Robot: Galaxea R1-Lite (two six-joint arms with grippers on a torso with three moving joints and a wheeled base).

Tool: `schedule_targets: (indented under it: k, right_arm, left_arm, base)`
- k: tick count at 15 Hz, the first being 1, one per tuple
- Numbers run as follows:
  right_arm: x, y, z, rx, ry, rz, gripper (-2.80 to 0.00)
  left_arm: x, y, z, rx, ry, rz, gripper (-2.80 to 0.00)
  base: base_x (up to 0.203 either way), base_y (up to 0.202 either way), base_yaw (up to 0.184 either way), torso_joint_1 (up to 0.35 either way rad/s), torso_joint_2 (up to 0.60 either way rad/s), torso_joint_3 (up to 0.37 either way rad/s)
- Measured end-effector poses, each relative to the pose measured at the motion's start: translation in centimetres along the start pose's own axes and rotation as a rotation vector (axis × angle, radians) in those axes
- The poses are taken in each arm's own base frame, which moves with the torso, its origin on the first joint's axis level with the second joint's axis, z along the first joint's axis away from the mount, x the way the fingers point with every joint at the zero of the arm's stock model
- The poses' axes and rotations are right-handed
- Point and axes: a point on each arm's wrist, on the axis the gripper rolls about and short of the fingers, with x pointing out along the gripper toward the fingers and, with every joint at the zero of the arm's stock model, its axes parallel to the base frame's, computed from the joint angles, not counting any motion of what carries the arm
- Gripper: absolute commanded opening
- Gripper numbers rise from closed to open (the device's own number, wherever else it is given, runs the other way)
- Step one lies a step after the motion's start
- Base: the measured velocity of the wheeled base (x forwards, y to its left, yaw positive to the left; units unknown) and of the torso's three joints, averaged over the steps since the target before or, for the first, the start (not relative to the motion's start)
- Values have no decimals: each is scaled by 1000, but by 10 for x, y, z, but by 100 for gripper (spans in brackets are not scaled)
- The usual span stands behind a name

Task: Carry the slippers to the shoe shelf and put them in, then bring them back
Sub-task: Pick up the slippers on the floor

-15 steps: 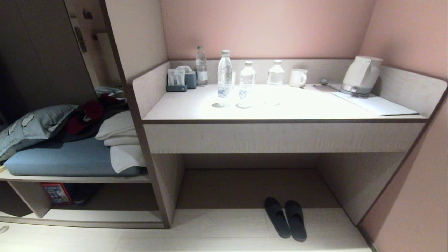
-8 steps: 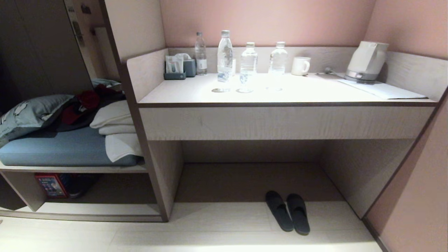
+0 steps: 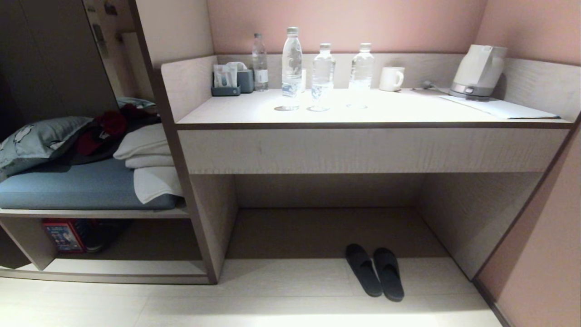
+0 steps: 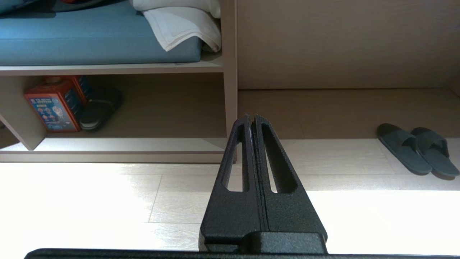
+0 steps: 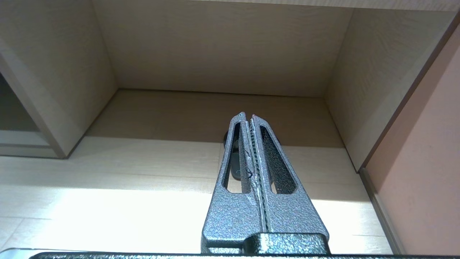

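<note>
Pink walls (image 3: 345, 22) are closing in a pale wood desk (image 3: 363, 147) on the back and right. Light is glaring off the desktop and off the pale plank floor (image 3: 281, 309). Under the desk a deep recess (image 3: 327, 227) is lying in shadow. To the left, a bench (image 3: 91, 212) is carrying a blue cushion (image 3: 68, 186), a pillow (image 3: 36, 141) and folded white towels (image 3: 145, 159).

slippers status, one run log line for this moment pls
slippers: side by side on floor under desk | left end effector: shut, empty | right end effector: shut, empty | pickup: not started
</note>
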Motion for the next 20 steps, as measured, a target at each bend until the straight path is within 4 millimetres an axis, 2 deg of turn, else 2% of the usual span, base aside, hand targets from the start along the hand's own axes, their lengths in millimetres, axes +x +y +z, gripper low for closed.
schedule_targets:
  k: [3,20]
  right_arm:
    - [0,0,0,-1,-1,1,-280]
    - [0,0,0,-2,-1,2,-280]
  left_arm:
    - [0,0,0,0,0,0,-280]
    - [0,0,0,3,0,0,-280]
  base:
    - [0,0,0,-1,2,-28]
    - [0,0,0,2,4,-194]
